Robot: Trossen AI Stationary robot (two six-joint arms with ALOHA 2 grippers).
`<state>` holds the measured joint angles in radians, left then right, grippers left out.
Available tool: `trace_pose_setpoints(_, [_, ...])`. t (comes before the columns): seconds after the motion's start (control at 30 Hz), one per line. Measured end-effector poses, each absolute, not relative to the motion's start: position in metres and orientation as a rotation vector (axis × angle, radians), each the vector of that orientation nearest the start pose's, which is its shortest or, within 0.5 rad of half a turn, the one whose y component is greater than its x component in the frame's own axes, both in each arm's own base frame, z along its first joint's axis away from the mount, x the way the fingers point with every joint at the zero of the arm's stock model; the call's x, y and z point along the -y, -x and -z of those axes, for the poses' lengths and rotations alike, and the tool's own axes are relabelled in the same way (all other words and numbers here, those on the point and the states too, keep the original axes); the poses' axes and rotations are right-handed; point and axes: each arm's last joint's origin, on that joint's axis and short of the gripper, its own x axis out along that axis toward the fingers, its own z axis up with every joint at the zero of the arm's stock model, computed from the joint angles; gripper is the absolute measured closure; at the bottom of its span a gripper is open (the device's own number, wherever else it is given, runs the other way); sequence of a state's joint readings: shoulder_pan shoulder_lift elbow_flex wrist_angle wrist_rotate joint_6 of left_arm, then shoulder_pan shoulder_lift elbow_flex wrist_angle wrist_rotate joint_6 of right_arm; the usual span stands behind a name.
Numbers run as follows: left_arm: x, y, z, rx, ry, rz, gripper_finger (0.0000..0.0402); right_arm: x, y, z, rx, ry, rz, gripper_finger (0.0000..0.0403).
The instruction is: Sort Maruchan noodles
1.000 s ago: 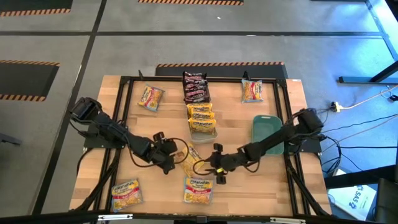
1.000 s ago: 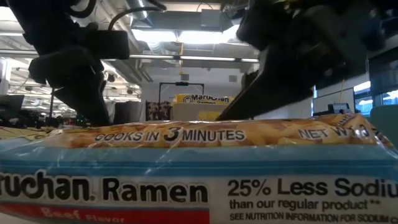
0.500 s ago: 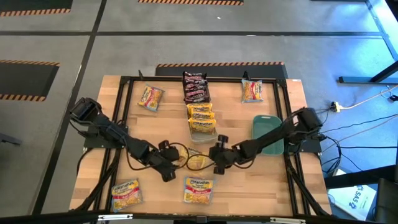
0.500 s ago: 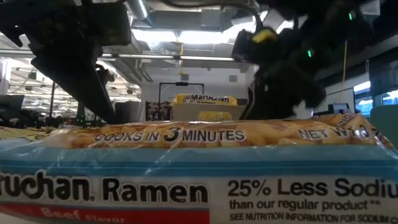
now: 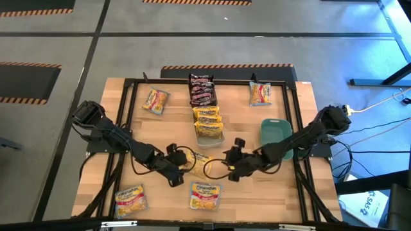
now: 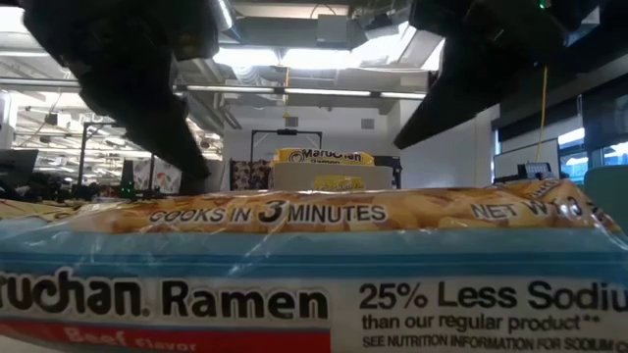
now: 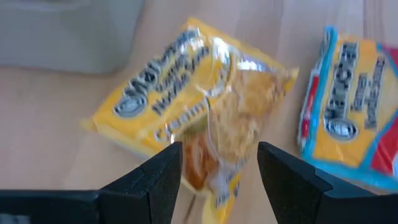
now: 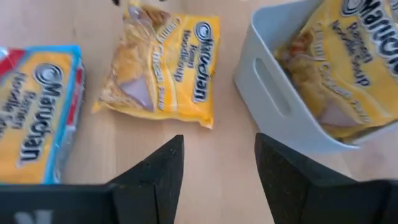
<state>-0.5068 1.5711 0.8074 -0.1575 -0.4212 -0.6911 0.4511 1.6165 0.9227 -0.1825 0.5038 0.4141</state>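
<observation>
I have the wooden table (image 5: 282, 186) under both arms. The clear bin (image 8: 280, 106) at centre holds yellow Maruchan packets (image 5: 209, 120). A loose yellow chicken ramen packet (image 5: 200, 163) lies flat between my left gripper (image 5: 181, 168) and right gripper (image 5: 231, 168); both have fingers spread, gripping nothing, just beside it.
</observation>
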Motion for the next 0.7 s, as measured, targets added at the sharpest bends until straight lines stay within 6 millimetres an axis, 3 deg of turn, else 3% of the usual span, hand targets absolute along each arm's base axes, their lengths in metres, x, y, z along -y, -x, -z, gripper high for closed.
trace_pose_setpoints(0.43, [0.132, -0.265, -0.167, -0.778, 0.288, -0.241, 0.0192, -0.13, -0.305, -0.14, -0.523, -0.164, 0.036, 0.0224])
trace_pose_setpoints(0.7, [0.115, -0.271, -0.165, -0.835, 0.403, -0.274, 0.0126, -0.134, -0.315, -0.128, -0.513, -0.144, 0.009, 0.021])
